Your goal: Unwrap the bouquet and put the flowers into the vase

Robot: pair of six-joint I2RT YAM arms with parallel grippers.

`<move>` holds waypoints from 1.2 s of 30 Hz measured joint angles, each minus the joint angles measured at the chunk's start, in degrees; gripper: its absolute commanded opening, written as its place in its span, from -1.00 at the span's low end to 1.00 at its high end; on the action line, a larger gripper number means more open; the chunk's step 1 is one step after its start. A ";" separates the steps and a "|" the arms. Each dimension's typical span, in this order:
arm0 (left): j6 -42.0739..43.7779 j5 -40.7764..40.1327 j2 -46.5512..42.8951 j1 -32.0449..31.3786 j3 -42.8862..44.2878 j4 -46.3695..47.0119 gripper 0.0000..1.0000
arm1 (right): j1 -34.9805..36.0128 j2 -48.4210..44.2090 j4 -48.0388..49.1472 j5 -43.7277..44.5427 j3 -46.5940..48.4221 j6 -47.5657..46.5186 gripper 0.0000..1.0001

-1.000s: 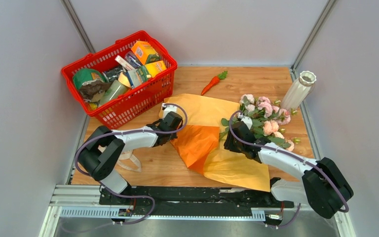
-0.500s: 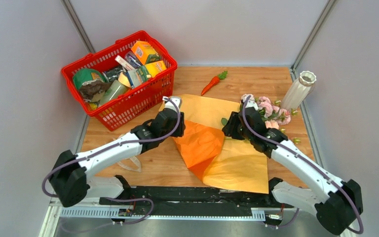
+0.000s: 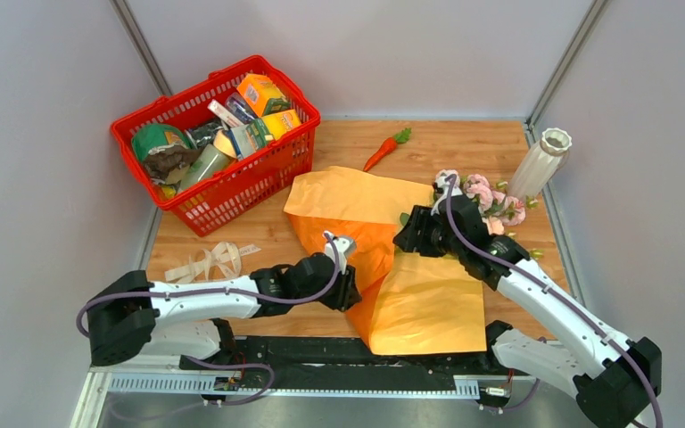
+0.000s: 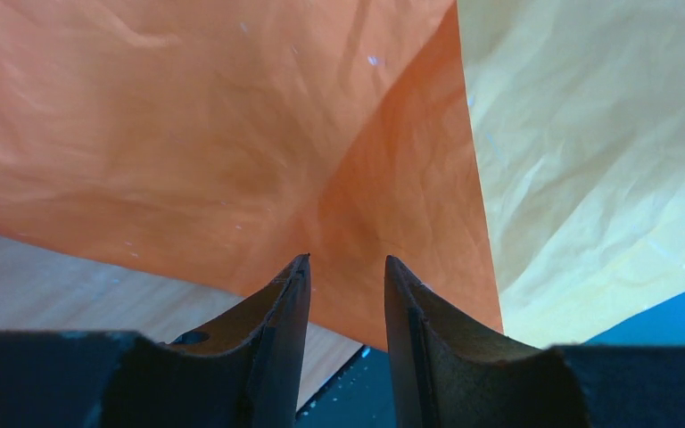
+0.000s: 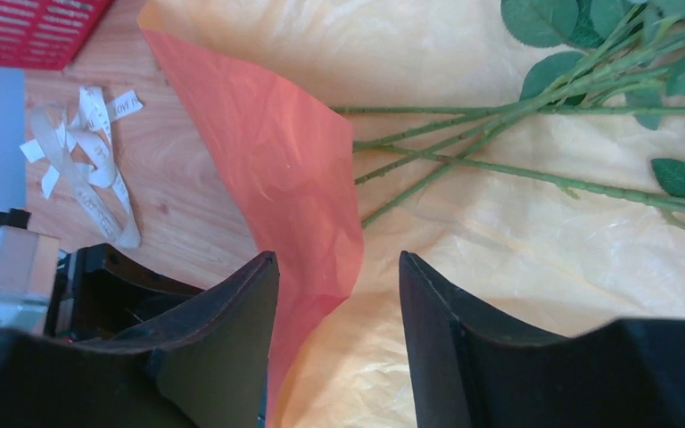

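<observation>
Wrapping paper (image 3: 433,308) opened out on bench (image 3: 464,147), baring flowers (image 3: 480,186) for lifting; left fingers (image 4: 278,308) and right fingers (image 5: 232,321) spread, pinching nothing.

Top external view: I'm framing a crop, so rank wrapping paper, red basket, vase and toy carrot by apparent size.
1. wrapping paper and red basket, too alike to separate
2. vase
3. toy carrot

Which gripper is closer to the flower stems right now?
The right gripper: it hangs over the yellow paper beside the green stems. The left gripper is at the orange fold, away from them.
</observation>
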 measured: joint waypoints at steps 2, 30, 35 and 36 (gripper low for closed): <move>-1.51 0.42 1.88 -2.29 -1.20 1.68 -0.11 | 0.00 0.55 0.55 -2.16 -1.20 -0.26 0.21; 7.72 -29.81 -13.90 -5.44 27.30 -30.64 0.06 | -0.85 4.59 11.89 12.66 -12.31 4.09 -0.40; 8.44 -29.62 -12.17 -5.44 26.75 -32.06 0.51 | -0.55 13.75 19.89 3.02 -12.35 4.07 -0.38; 8.33 -29.46 -12.20 -5.44 26.36 -32.04 0.51 | -0.09 14.99 21.46 0.61 -12.37 4.13 -0.37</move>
